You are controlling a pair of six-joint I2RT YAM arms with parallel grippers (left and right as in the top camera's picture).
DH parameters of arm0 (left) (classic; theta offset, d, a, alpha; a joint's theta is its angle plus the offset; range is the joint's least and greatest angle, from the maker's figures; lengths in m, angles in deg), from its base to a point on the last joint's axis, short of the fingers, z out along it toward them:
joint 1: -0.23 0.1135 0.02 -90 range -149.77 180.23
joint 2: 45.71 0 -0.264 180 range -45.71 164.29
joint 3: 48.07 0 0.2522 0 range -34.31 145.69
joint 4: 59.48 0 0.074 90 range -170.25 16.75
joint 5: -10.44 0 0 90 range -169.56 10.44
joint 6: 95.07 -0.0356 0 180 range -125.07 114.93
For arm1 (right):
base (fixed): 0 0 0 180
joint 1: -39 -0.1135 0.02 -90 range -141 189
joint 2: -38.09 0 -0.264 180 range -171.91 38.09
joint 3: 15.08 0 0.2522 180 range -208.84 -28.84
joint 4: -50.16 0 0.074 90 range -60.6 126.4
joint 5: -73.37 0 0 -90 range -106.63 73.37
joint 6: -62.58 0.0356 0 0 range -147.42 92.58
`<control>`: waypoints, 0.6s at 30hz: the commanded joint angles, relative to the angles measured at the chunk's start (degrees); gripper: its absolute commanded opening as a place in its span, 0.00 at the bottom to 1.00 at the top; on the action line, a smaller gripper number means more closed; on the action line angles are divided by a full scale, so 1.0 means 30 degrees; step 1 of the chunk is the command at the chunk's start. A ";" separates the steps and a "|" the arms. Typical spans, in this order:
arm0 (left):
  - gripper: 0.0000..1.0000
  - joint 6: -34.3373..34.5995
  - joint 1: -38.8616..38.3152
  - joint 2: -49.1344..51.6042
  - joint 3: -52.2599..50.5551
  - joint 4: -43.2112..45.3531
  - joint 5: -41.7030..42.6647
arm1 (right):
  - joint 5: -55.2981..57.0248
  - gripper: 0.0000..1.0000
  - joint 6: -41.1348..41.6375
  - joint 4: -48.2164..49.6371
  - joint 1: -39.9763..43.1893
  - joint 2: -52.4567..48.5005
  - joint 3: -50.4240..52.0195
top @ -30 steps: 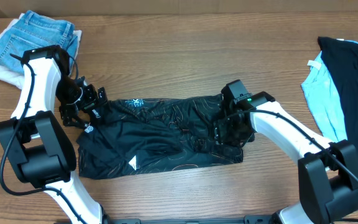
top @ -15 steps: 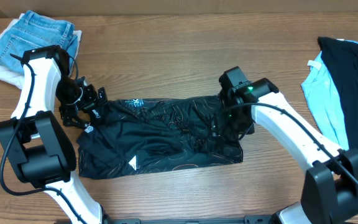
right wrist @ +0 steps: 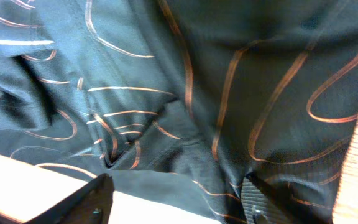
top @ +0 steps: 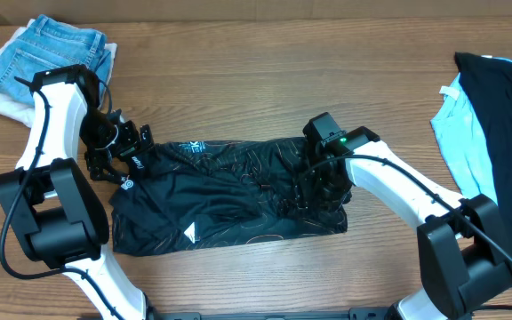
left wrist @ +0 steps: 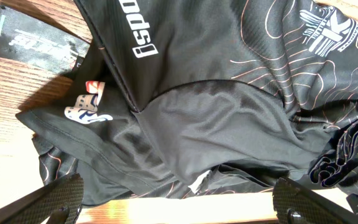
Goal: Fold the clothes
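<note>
Black jersey (top: 220, 204) lies under right gripper (right wrist: 176, 194) and left gripper (left wrist: 179, 191), jaws parted.

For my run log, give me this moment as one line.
garment: black orange-lined sports jersey, crumpled on wooden table | left hand: open, over one end | right hand: open, over other end

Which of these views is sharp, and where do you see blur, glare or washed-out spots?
Overhead: the light is soft and even and the focus is sharp throughout, though the black jersey swallows fold detail. Left wrist: crisp on the white lettering, with a mild sheen on the fabric. Right wrist: very close and slightly soft overall, and a pale patch at lower left is washed out.
</note>
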 commanded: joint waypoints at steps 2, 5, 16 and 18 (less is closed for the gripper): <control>1.00 -0.0291 -0.0138 0.0175 0.0342 -0.0022 -0.0015 | -0.1049 0.60 -0.0299 0.0270 -0.0058 -0.0051 0.0007; 1.00 -0.0291 -0.0138 0.0175 0.0342 -0.0007 -0.0022 | -0.1042 0.56 -0.0299 0.0328 -0.0080 -0.0255 0.0015; 1.00 -0.0415 -0.0138 0.0175 0.0342 -0.0080 -0.0022 | 0.0138 0.54 -0.0364 0.1115 -0.0131 -0.1115 0.0342; 1.00 -0.0423 -0.0138 0.0175 0.0342 -0.0087 -0.0022 | 0.0430 0.49 -0.0364 0.1188 -0.0131 -0.1115 0.0342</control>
